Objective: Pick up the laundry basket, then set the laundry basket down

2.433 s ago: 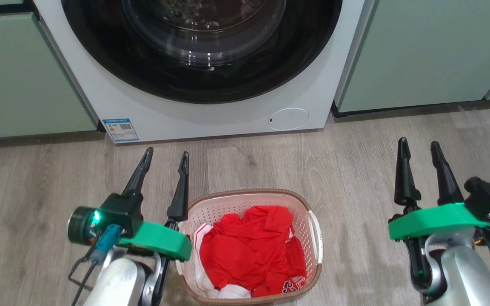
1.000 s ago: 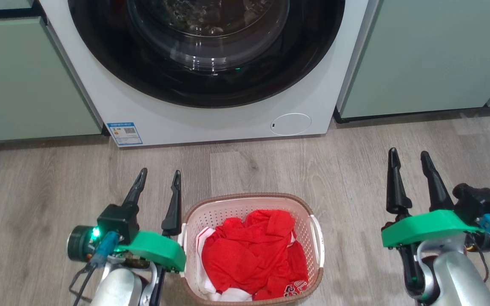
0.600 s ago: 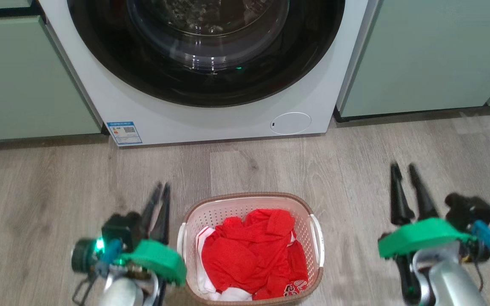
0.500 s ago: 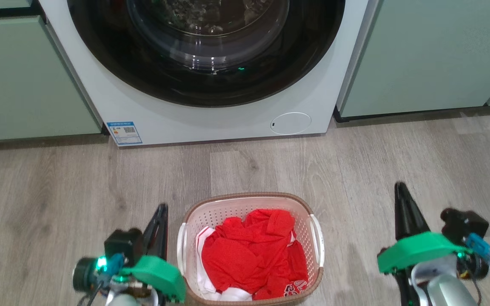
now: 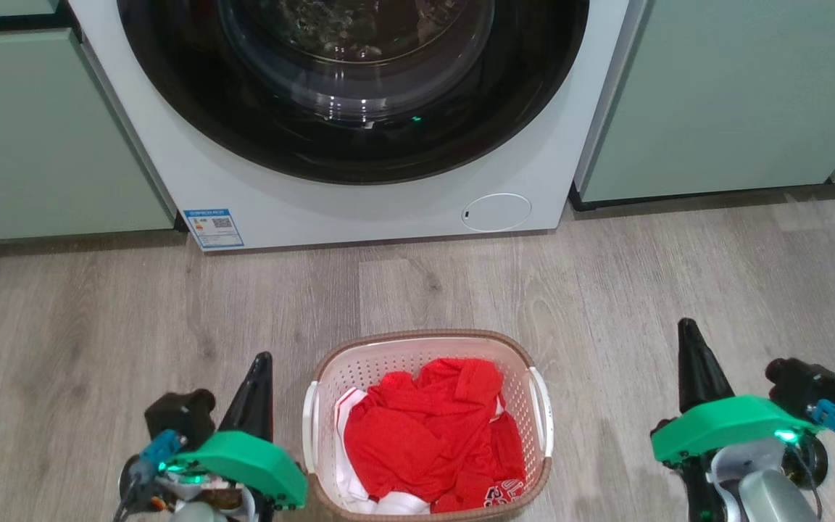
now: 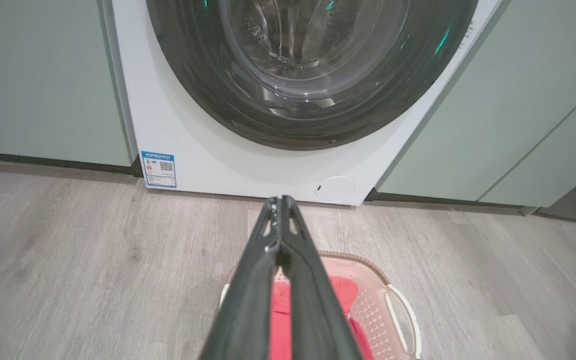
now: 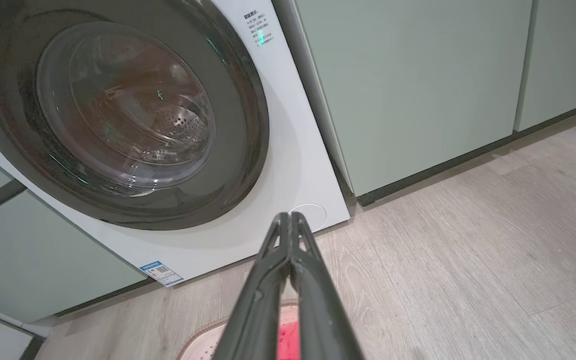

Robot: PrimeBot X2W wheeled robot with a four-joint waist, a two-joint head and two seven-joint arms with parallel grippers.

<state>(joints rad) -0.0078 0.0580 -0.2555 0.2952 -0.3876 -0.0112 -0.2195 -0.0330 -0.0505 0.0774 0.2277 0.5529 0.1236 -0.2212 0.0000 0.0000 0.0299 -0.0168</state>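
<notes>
one white front-loading washing machine stands at the back of the wood-look floor, where the laundry basket sits holding red clothes, the left gripper just beside its left handle and the right gripper well apart on the other side, both with fingers pressed together.

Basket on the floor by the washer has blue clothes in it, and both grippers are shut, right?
Not quite. The clothes are red, not blue, as the head view shows. The rest holds: the basket sits on the floor by the washer, and the left gripper and right gripper are both shut.
</notes>
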